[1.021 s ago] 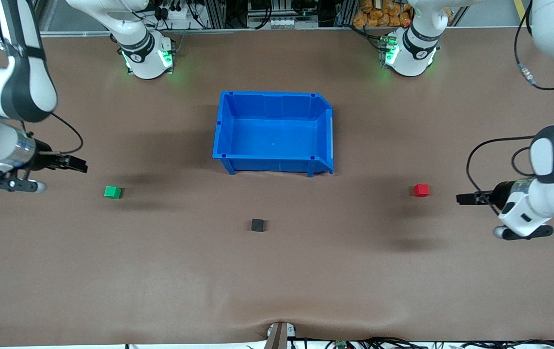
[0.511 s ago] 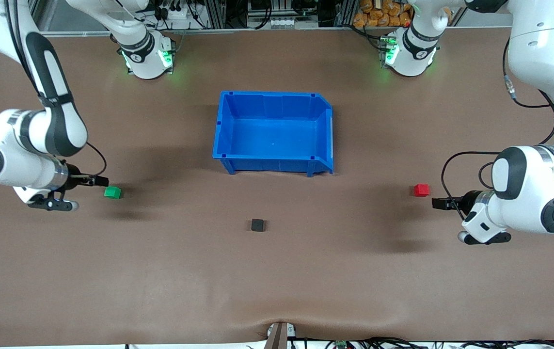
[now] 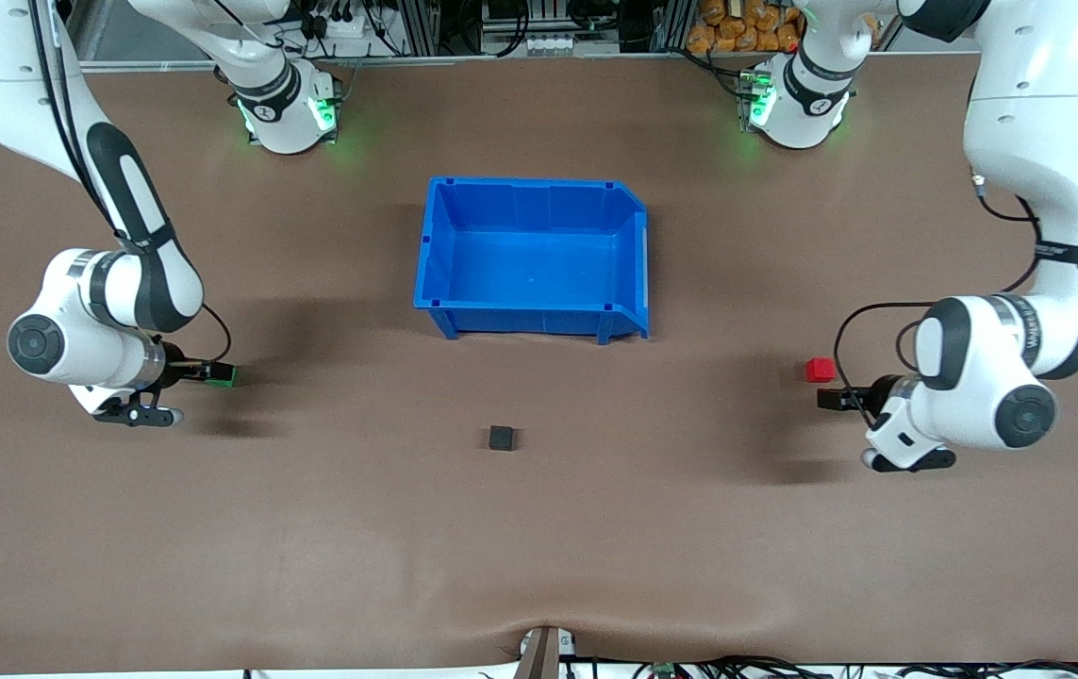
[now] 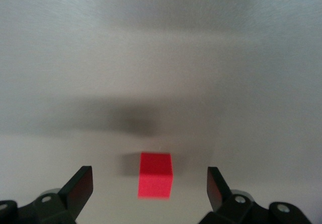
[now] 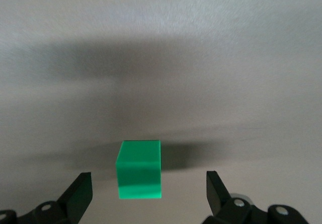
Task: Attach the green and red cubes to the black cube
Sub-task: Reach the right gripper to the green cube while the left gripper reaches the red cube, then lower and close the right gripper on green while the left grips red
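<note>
Black cube [image 3: 501, 438] sits alone mid-surface, nearer the front camera than the blue bin [image 3: 436, 247], untouched; it reads as the anchor the other two get brought to. Green cube [image 3: 229, 375] lies toward the right arm's end, red cube [image 3: 820, 370] toward the left arm's end, each well apart from the black one, so one arm per cube makes sense. Right gripper [image 5: 148, 194] is low at the green cube, jaws spread with the cube lined up below the gap, not pinched. Left gripper [image 4: 150, 189] is still coming down toward the red cube, jaws spread, cube not yet between the fingers. Both approaches come down nearly straight from above, probably so each cube can be carried or pushed inward to the black one. Bin is empty and looks irrelevant here. Next call: keep lowering both onto their cubes, then close, check the cubes sit square.
</note>
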`<control>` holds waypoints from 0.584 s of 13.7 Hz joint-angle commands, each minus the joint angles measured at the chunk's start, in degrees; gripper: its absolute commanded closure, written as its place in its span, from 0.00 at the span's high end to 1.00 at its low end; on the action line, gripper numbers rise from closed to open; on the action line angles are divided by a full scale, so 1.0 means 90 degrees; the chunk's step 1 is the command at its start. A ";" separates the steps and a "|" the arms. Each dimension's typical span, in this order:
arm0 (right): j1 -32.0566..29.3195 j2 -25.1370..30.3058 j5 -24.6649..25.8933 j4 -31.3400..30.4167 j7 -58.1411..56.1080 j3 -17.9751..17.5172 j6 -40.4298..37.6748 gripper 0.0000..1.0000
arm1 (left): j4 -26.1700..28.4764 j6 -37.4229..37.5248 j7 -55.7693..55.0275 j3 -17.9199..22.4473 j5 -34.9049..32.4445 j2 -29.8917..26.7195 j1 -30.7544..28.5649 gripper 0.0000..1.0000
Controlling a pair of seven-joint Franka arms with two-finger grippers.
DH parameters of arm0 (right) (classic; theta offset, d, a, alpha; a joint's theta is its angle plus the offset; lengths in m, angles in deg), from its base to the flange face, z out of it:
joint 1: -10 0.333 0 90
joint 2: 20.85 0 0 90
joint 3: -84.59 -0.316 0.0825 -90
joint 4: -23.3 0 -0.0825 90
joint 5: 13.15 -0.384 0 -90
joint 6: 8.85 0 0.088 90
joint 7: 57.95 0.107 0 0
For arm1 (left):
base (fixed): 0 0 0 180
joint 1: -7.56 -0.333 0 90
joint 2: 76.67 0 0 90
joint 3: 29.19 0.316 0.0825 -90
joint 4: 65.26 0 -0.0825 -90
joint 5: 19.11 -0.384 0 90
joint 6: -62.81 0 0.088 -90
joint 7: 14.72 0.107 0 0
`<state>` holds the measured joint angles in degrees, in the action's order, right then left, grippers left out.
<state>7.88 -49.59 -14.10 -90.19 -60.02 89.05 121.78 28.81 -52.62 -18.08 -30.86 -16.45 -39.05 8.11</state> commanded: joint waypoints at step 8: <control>-0.0038 -0.0342 -0.0001 0.0090 -0.0083 -0.0095 0.0193 0.69 | 0.1246 -0.1081 -0.0115 0.0020 0.0085 -0.0312 0.0164 0.94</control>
<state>7.93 -51.85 -14.11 -90.15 -60.38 88.80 123.32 37.25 -61.98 -18.18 -30.94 -16.43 -39.12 9.27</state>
